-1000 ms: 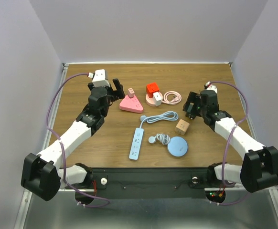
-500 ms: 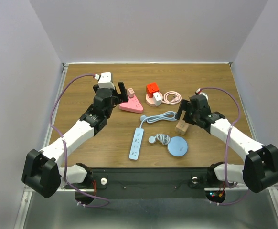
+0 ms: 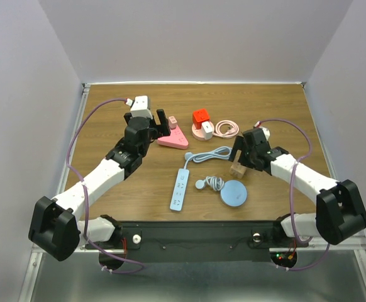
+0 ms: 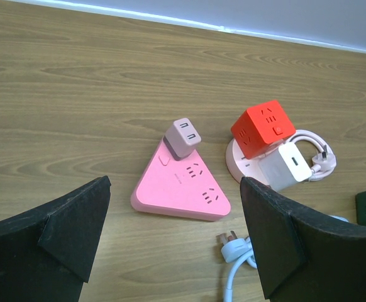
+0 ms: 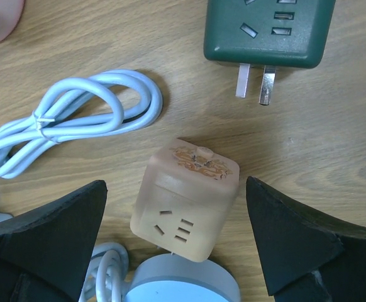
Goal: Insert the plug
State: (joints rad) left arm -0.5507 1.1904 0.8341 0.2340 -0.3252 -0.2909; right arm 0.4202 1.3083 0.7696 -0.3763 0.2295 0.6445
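Room beside peach cube point(image 5: 184, 201) between wide right jaws

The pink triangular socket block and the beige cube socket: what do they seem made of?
Pink triangular socket block: looks like moulded plastic, satin finish, even colour and rounded edges. Beige cube socket: probably plastic too, smooth and slightly translucent at the edges; the brownish pattern on one face looks printed, though I cannot be sure.

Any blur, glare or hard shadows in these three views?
Top external: even light, soft shadows, all sharp. Left wrist: pink triangular strip crisp; near fingers dark, featureless. Right wrist: beige cube sharp, mild glint on green adapter prongs; no blowout.
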